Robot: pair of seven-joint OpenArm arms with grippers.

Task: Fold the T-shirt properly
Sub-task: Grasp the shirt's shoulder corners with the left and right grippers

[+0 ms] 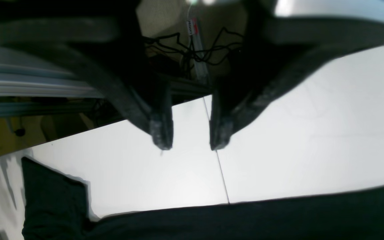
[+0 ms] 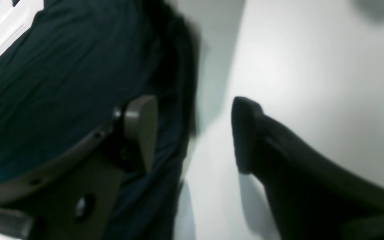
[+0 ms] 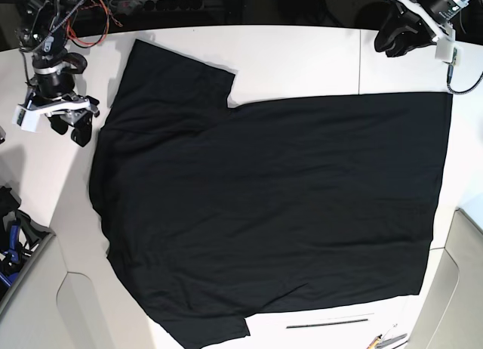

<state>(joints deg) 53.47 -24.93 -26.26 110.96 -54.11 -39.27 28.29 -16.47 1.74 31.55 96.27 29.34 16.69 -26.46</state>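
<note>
The black T-shirt (image 3: pixel 272 205) lies spread flat on the white table (image 3: pixel 302 62), plain side up, with one sleeve at the far left and one at the near edge. My left gripper (image 3: pixel 394 41) hovers past the shirt's far right corner. In the left wrist view it (image 1: pixel 190 145) stands open over bare table with nothing between its fingers, and the T-shirt (image 1: pixel 245 220) fills the bottom. My right gripper (image 3: pixel 75 130) is at the shirt's left edge. In the right wrist view it (image 2: pixel 192 136) is open, one finger over the T-shirt (image 2: pixel 62 66) and the other over bare table.
A seam (image 1: pixel 220 170) runs across the table under my left gripper. Cables (image 1: pixel 192 50) hang beyond the far edge. A thin dark rod (image 3: pixel 328 322) and small tools (image 3: pixel 385 340) lie near the front right. A bin (image 3: pixel 15 247) stands at the left.
</note>
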